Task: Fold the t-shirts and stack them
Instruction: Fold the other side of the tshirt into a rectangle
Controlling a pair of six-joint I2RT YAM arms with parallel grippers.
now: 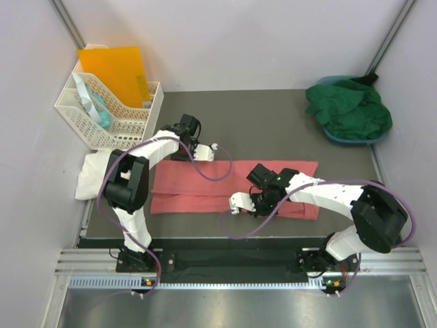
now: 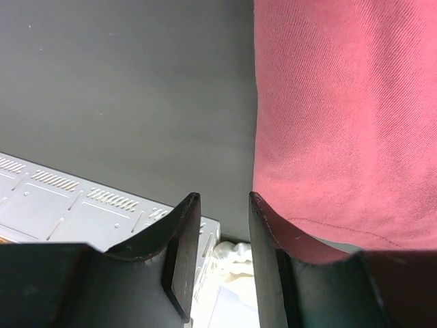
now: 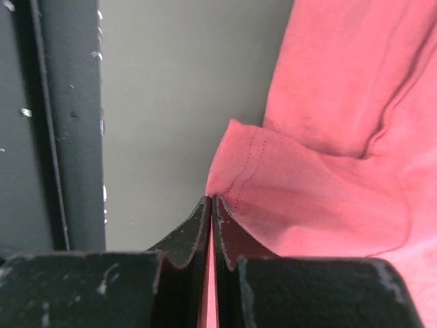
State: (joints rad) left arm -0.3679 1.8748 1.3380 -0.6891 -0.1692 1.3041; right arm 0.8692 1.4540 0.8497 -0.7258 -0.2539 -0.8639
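The right gripper (image 3: 212,205) is pinching shut on a hemmed near edge of the salmon-pink t-shirt (image 1: 205,186), which is lying mid-table. The left gripper (image 2: 224,205), jaws narrowly apart and empty, is hovering at the shirt's far edge, with bare table (image 1: 273,130) stretching beyond.

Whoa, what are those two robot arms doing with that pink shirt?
They are folding t-shirts. The pink shirt lies flat on the dark table. The right gripper is shut, pinching the shirt's near edge. The left gripper is open at the far edge, holding nothing. A green shirt sits bunched in a blue tub at the far right. A white shirt lies folded at the left. The green one isn't folded yet.
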